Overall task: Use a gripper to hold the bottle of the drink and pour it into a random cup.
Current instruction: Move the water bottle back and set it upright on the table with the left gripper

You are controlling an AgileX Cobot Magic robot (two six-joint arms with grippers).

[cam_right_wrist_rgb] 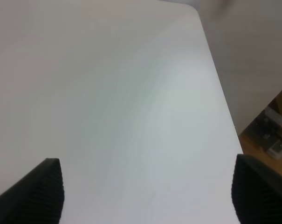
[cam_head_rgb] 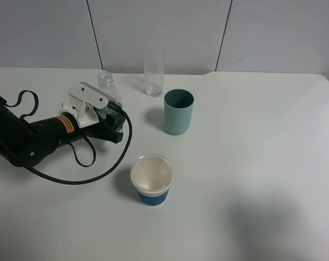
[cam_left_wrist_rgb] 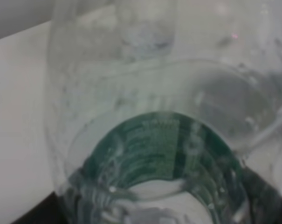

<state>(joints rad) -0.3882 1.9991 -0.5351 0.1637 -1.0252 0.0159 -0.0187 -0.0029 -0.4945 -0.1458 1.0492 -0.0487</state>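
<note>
White desk [cam_head_rgb: 251, 163] under grey wall panels fills the high view, where the left end effector [cam_head_rgb: 112, 117] reaches in from the left edge and is clamped around the bottle [cam_head_rgb: 107, 87]. That bottle stands upright near the far edge, long axis vertical, open ribbed neck pointing up, its lower body hidden behind the white housing and black jaws. Just beside it to the right stands a tall clear glass [cam_head_rgb: 153, 76], then the teal cup [cam_head_rgb: 178, 111], upright with its mouth up and apart from the bottle. Nearer the camera sits a blue-and-white paper cup [cam_head_rgb: 151, 179]. From the left wrist, the bottle [cam_left_wrist_rgb: 154, 116] fills the frame, its green label [cam_left_wrist_rgb: 154, 149] curving across the clear wall; the drink's level cannot be told. From the right wrist, the right end effector [cam_right_wrist_rgb: 147, 191] hangs over bare desk [cam_right_wrist_rgb: 131, 93] near its edge, its fingertips [cam_right_wrist_rgb: 43, 186] set wide apart with nothing between them.
</note>
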